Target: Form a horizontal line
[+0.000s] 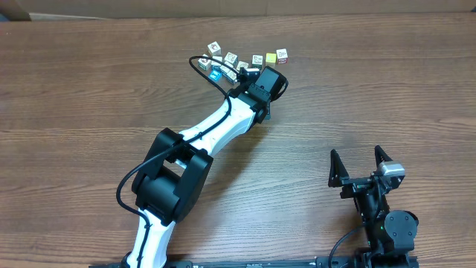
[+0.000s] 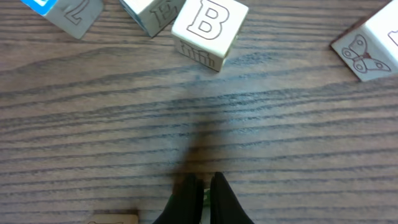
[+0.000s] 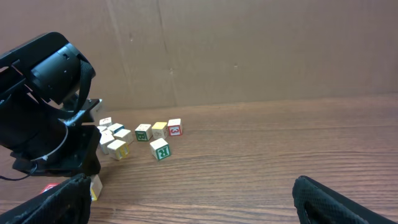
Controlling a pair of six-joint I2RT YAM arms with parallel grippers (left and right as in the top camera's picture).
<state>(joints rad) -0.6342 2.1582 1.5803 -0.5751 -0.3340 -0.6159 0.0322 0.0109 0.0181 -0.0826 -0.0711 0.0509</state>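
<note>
A short row of three small cubes (image 1: 270,58) lies at the far middle of the table, its right end cube red-and-white (image 1: 282,54). In the right wrist view the same row (image 3: 160,129) runs green, yellow, red. My left gripper (image 1: 251,74) reaches in just below and left of the row, beside a loose bunch of cubes (image 1: 223,63). Seen from the left wrist, the left gripper (image 2: 203,185) is shut and holds nothing, with a "B" cube (image 2: 208,25) ahead of it. My right gripper (image 1: 358,164) stands open near the front right, empty.
A butterfly cube (image 2: 367,45) sits ahead and right of the left fingers, and more cubes (image 2: 68,12) ahead and left. A green "R" cube (image 3: 160,149) lies apart, nearer than the row. The left arm (image 1: 208,134) crosses the table's middle.
</note>
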